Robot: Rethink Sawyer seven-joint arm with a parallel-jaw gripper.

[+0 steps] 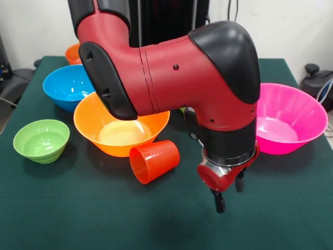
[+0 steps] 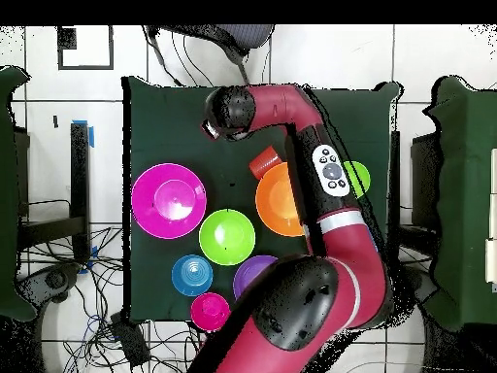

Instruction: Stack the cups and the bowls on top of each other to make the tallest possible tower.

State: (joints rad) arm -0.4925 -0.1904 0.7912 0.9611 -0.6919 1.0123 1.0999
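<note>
Tumbler lies on its side just beside the gripper, mouth toward the camera, touching the large orange bowl. Fingers hang apart, seemingly empty. Overhead alone shows purple and medium green bowls; the arm hides them in front.

Robot lab, not a home: my surface is a table under dark green cloth on a white tiled floor, with loose cables tangled beside it and blue tape stuck near one edge. Office chairs are pushed up around it, a black rack stands behind my pedestal against a plain white wall, and another green-covered table sits just beside mine.
</note>
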